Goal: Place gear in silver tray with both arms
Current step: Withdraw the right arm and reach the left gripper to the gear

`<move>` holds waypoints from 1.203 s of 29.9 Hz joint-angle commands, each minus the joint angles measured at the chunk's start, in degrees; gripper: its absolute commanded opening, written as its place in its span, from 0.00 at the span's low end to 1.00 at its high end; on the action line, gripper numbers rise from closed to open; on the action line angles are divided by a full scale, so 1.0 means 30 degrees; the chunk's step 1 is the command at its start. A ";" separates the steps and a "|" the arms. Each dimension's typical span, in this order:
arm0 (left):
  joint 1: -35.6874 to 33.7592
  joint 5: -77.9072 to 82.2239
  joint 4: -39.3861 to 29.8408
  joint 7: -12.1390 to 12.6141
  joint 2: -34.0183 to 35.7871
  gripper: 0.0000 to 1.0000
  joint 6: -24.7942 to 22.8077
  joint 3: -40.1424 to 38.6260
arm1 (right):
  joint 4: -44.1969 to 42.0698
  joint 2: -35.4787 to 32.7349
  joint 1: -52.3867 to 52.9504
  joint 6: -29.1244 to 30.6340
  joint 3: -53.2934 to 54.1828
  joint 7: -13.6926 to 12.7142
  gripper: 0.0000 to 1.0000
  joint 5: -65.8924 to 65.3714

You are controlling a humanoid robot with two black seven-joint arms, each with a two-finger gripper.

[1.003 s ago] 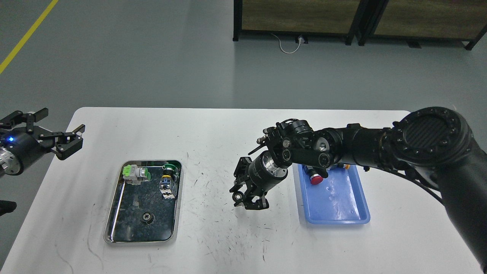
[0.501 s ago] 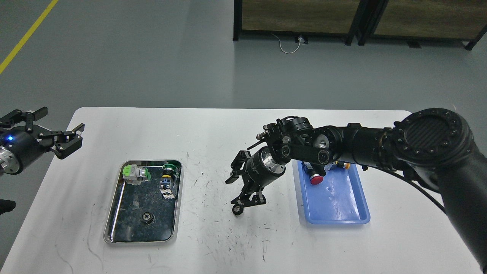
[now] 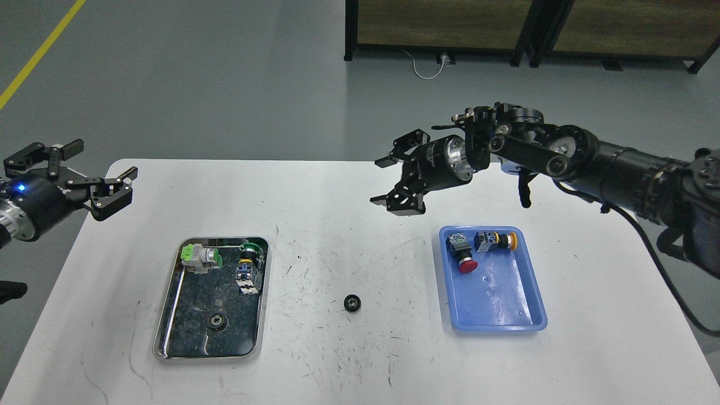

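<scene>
White counter [image 3: 360, 185] seen from the head view; silver tray [image 3: 169, 315] on its left half, blue plastic tray [image 3: 506, 312] on its right half, the two well apart. Small black gear [image 3: 352, 303] lying flat on the bare counter between the trays, touching neither tray and held by neither gripper. Second gear [image 3: 217, 321] resting on the dark bottom of the silver tray, toward its near end; at the tray's far end, a grey switch part with green ends [image 3: 201, 256] beside a green-capped push button [image 3: 248, 260]. Blue plastic tray holding, at its far end, a red-capped button [image 3: 462, 254] and a yellow-ended switch [image 3: 494, 241] side by side. Right gripper [image 3: 397, 181] raised above the far middle of the counter, fingers spread apart and empty, well clear of the loose gear below it; right arm [image 3: 613, 169] entering from the right edge. Left gripper [image 3: 81, 174] hovering off the counter's far left corner, fingers spread apart and empty, a blue light showing on its wrist; well apart from the silver tray.
</scene>
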 commanded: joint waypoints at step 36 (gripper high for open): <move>0.0118 0.6410 0.5557 -0.2075 -1.5329 0.98 -0.1784 0.6969 | -0.1466 -1.0533 -0.0642 0.0000 0.7283 -0.0066 0.83 0.2828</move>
